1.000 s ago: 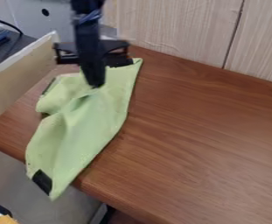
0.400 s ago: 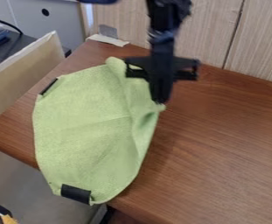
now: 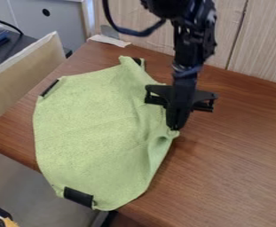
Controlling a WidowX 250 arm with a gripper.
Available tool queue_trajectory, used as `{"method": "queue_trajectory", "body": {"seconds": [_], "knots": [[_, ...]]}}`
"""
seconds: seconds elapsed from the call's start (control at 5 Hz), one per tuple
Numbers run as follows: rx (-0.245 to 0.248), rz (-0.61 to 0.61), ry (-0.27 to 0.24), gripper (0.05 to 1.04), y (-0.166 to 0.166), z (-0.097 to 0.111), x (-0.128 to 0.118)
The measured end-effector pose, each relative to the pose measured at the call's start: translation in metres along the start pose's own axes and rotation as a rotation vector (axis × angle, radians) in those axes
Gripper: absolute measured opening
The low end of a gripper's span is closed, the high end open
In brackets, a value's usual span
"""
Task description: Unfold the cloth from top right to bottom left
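"Green cloth (image 3: 92,124): which areas are obscured?"

"Its underside. It covers part of the table's (image 3: 234,150) front edge; the black patch (image 3: 137,61) at its far end is partly concealed. The arm (image 3: 193,44) is cut off at the top."

"Specify pose and grip."

"Arm descends steeply, gripper (image 3: 174,128) pointing downward. Fingers closed, clamping the cloth's right edge. Cloth lies spread on the table's left part, near end overhanging."

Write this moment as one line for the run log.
tool: pinching right edge of green cloth | cloth: mostly spread, folds near tool | lower end: past edge of wooden table
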State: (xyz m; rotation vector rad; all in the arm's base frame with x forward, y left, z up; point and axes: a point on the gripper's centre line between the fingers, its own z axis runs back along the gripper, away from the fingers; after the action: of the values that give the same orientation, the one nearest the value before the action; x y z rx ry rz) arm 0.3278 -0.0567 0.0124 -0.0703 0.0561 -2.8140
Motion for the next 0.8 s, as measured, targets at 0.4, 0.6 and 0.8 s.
{"method": "queue_trajectory", "body": {"seconds": [0.4,0.6,0.8], "knots": [[-0.001,-0.012,-0.001,0.583,0.001,-0.004,0.000],[-0.006,-0.004,-0.013,0.894,-0.004,-0.006,0.001],[-0.009,0.014,-0.008,1.012,-0.012,-0.004,0.000]]}}
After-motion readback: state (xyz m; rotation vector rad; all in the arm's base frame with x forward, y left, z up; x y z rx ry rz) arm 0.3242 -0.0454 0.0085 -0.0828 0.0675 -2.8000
